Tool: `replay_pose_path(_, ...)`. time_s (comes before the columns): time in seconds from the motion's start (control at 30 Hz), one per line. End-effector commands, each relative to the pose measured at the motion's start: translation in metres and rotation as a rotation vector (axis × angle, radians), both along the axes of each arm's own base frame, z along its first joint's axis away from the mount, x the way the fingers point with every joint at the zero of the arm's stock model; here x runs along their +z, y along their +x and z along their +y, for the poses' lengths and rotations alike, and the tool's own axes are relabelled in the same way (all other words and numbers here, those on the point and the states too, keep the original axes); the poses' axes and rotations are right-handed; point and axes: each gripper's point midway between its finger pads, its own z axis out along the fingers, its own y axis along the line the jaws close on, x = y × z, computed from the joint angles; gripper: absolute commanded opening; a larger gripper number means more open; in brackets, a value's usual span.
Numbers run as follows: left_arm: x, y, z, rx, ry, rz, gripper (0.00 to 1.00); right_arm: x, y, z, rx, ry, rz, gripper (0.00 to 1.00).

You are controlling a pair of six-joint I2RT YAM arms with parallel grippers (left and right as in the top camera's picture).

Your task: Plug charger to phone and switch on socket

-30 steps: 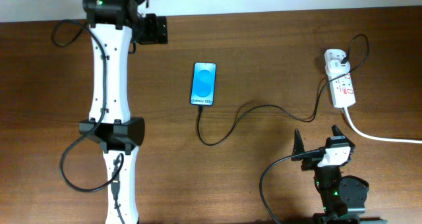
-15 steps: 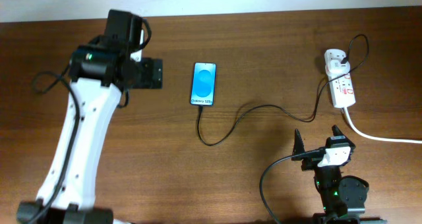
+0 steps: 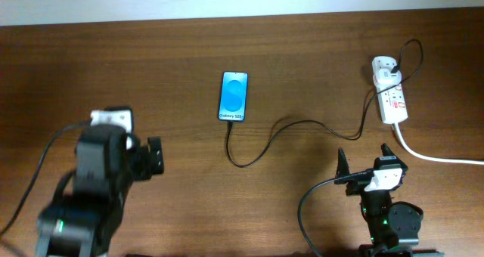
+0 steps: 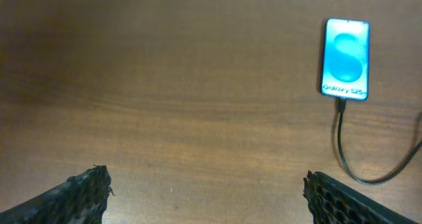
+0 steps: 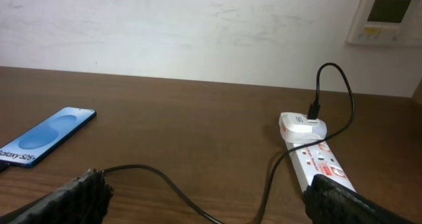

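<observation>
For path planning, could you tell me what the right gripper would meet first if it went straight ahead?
Hard to say: the charger cable lies across the table just ahead of the right gripper; the phone and the socket sit off to either side. The gripper's height above the table is unclear, so it may meet the cable or pass above it.

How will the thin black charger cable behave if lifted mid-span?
Probably floppy: the thin black charger cable lies in loose curves, so it should sag. Its ends meet the blue-screened phone and white power strip, so lifting may tug the phone.
</observation>
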Motion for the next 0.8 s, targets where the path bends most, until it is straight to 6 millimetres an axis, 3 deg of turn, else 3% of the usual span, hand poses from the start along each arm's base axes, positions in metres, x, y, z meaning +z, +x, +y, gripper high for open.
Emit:
replay_pose_path(0.0,0.008,-0.031,0.011,0.03,-0.015,-0.108,0.99,-0.002,0.0,0.001,0.003,0.0,0.002,0.98)
replay_pose_path(0.13,0.025,-0.061,0.013,0.021,-0.059,-0.246,0.99,-0.002,0.0,0.001,0.003,0.0,0.002,0.98)
replay_pose_path(0.3,0.023,-0.065,0.014,0.023,-0.06,-0.261,0.99,-0.002,0.0,0.001,0.003,0.0,0.002,0.98)
replay_pose_path(0.5,0.007,-0.045,0.011,0.021,-0.081,-0.394,0.99,-0.002,0.0,0.001,0.003,0.0,0.002,0.98)
replay_pose_path(0.77,-0.035,-0.017,0.003,-0.009,-0.114,-0.588,0.99,-0.002,0.0,0.001,0.003,0.0,0.002,0.98)
